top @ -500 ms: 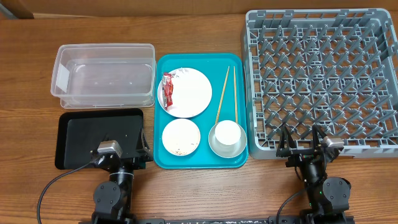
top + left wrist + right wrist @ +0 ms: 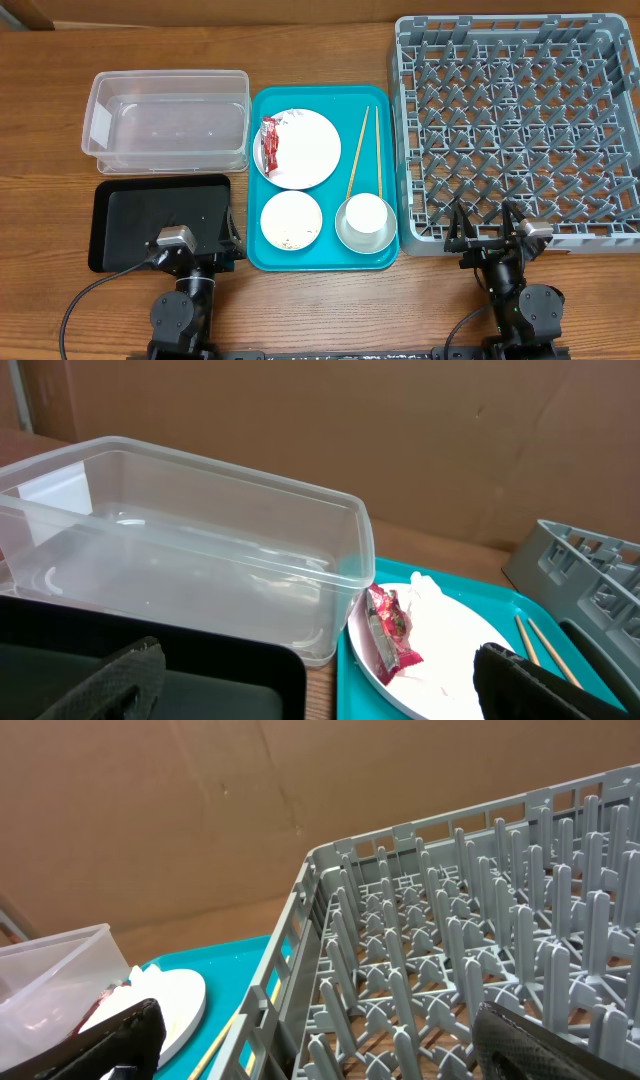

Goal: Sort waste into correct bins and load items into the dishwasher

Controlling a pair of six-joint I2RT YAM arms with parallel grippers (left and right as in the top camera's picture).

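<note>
Both sets of jaws gape wide and empty: left gripper [image 2: 318,656] over the black tray [image 2: 130,215], right gripper [image 2: 318,1012] at the rack [image 2: 510,22]. Wrapper [image 2: 388,628] lies on the plate [image 2: 455,645], which is cut off below, and partly hides the tissue [image 2: 425,588].

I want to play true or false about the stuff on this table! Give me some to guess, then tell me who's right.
1. The red wrapper lies on the white plate. True.
2. The dish rack has a bowl in it. False: the dish rack holds no dishes.
3. The white cup sits inside the silvery bowl. True.
4. The chopsticks are in the clear tub. False: the chopsticks lie on the teal tray, beside the plate, and the clear tub holds nothing.
5. The left gripper and the right gripper are both open. True.
</note>
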